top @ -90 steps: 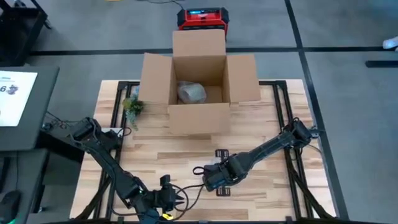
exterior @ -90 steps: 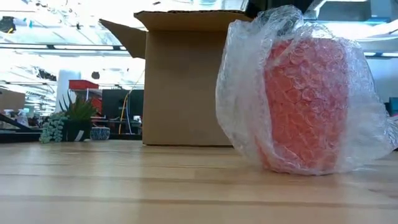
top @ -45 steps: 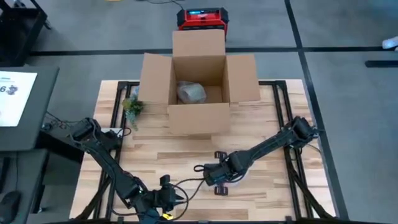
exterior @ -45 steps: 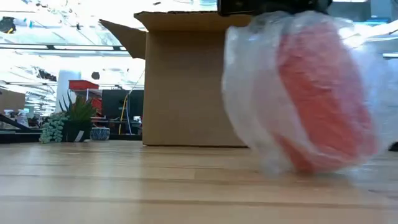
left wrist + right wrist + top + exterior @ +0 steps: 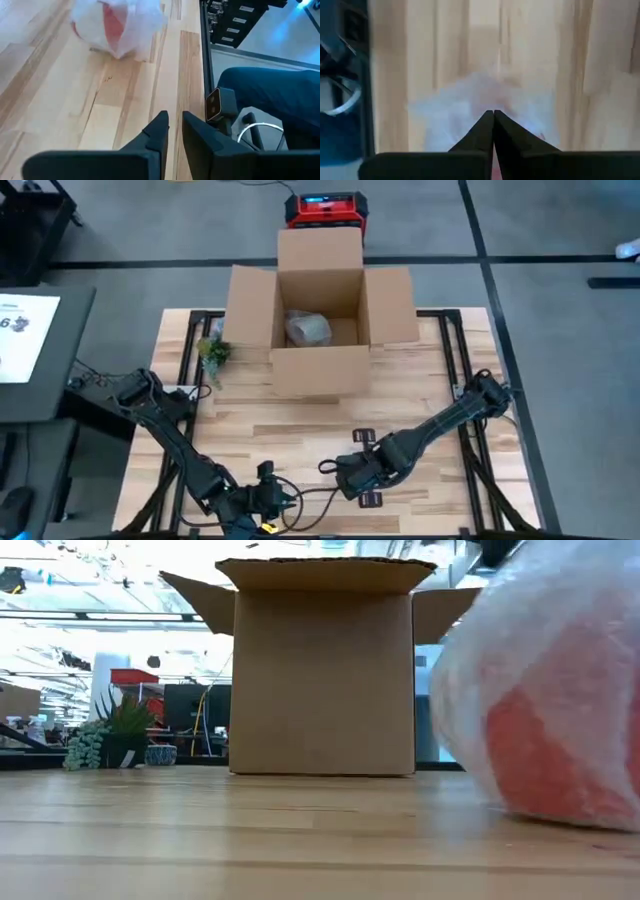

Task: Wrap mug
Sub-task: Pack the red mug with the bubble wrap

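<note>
The red mug (image 5: pixel 114 26), bundled in bubble wrap (image 5: pixel 560 690), lies near the bench's (image 5: pixel 290 430) front edge. The right pincer (image 5: pixel 493 120) sits directly over it, fingers pinched together on the wrap. The left pincer (image 5: pixel 173 131), nearly closed and empty, waits at about nine o'clock from the mug, farther off.

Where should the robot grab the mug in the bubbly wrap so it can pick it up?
Probably from above, fingers closing across the round sides of the wrapped mug. It is one fat bundle on the table, and loose bubble wrap alone might slip. The right gripper already hangs over it, fingers together, so it would need to open first.
</note>
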Available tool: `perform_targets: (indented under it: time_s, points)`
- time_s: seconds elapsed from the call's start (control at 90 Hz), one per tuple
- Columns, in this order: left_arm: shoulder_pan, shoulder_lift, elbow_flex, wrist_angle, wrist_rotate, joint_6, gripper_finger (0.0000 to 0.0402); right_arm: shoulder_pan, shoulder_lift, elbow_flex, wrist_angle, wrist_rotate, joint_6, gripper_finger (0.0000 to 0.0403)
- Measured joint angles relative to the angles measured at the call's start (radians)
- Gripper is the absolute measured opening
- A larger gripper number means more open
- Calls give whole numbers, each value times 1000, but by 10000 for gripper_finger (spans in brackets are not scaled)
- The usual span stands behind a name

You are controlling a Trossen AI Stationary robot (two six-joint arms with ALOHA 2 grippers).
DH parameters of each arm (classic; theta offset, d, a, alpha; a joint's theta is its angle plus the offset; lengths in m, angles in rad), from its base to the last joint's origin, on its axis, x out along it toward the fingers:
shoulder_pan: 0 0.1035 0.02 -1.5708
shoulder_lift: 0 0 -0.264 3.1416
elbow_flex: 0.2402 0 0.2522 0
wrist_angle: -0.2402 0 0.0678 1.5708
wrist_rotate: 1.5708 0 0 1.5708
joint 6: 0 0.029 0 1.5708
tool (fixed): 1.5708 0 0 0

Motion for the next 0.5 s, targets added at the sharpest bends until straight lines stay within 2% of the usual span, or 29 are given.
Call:
perform_targets:
  time_s: [0.156, 0.367, 0.5]
  points:
    - [0, 0, 0, 0, 0, -1, 36, 3, 0, -131, -23, -1, 79, 0]
    - [0, 0, 0, 1, 0, -2, 36, -32, -10, -341, 164, -4, 95, 0]
    - [0, 0, 0, 1, 0, -9, 36, -44, -10, -363, 215, -55, 59, 0]
